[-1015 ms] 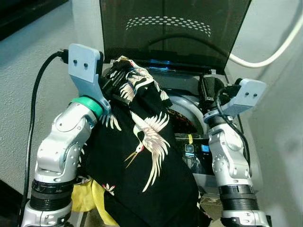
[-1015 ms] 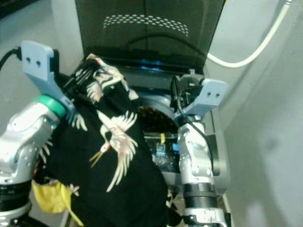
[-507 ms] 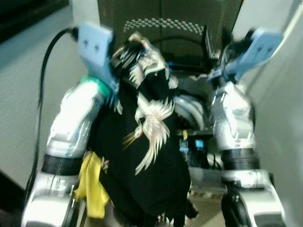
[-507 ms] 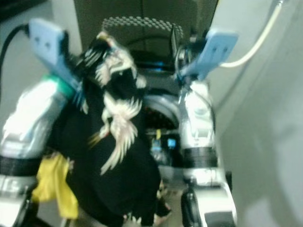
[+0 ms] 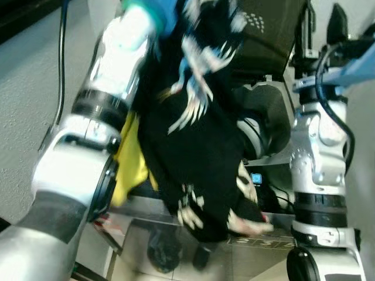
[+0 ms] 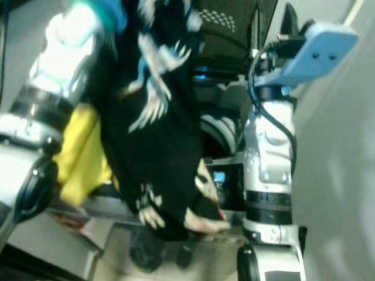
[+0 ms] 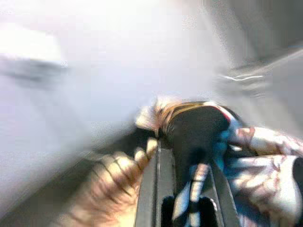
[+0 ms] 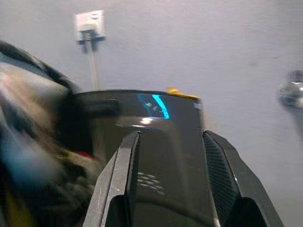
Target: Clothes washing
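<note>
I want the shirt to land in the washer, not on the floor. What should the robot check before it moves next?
1. Shirt held by left tool: ok, cloth is pinched between its fingers.
2. Washer lid up: ok.
3. Drum opening free: cannot tell, the shirt hangs in front of it.
4. Shirt hem above the washer rim: not ok, it dangles low in front.
5. Right tool free: ok, open and holding nothing, near the lid.
6. Yellow cloth free of the shirt: not ok.
</note>
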`<state>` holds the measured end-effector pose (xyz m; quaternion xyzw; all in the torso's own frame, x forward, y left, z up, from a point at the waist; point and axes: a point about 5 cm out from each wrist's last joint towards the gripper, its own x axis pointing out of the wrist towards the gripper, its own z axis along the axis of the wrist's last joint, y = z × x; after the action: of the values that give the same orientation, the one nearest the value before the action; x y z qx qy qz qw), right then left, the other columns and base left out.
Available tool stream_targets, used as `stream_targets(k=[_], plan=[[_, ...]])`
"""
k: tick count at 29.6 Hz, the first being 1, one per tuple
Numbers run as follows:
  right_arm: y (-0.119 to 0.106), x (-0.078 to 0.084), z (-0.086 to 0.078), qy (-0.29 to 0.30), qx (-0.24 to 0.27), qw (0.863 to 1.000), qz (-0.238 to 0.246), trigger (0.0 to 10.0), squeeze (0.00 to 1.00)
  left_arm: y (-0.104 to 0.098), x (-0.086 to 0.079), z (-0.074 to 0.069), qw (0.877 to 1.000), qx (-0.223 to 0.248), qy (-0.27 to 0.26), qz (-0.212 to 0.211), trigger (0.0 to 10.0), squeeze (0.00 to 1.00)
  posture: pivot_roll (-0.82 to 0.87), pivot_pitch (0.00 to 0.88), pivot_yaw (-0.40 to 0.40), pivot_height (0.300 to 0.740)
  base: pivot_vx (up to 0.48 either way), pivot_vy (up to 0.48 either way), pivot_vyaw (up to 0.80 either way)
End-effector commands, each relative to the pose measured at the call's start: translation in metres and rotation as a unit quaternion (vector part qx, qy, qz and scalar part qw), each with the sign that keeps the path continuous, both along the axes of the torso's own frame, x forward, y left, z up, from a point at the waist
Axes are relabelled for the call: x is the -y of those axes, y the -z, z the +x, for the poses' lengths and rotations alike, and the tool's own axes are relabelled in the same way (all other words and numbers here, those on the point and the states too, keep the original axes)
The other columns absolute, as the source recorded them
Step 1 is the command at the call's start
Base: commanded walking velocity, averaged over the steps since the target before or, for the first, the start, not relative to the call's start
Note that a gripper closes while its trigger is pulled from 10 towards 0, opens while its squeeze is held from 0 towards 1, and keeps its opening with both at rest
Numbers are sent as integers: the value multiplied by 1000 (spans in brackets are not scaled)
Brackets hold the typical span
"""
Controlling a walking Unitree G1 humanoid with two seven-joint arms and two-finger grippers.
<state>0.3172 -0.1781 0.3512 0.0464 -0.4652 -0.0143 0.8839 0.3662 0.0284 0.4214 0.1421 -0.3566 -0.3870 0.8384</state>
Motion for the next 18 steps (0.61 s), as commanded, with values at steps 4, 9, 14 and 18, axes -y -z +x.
stream_targets(k=[4,9,14,18], plan=[[6,2,-6,10,-4,1000,-6,10000,0,99,-1,26,977,-195,42,77,10000,0,-135,116,87,740,0,0,0],[14,-4,-4,-5,-26,1000,-9,10000,0,109,-14,24,974,-213,71,30,10000,82,-102,106,74,740,0,0,0],[15,-13,-1,-22,-32,999,-8,10000,0,103,-33,17,977,-202,68,-12,10000,1000,-83,98,67,740,0,0,0],[16,-16,2,-32,-35,999,-9,10000,0,96,-49,8,981,-181,55,-42,10000,1000,-65,91,59,740,0,0,0]])
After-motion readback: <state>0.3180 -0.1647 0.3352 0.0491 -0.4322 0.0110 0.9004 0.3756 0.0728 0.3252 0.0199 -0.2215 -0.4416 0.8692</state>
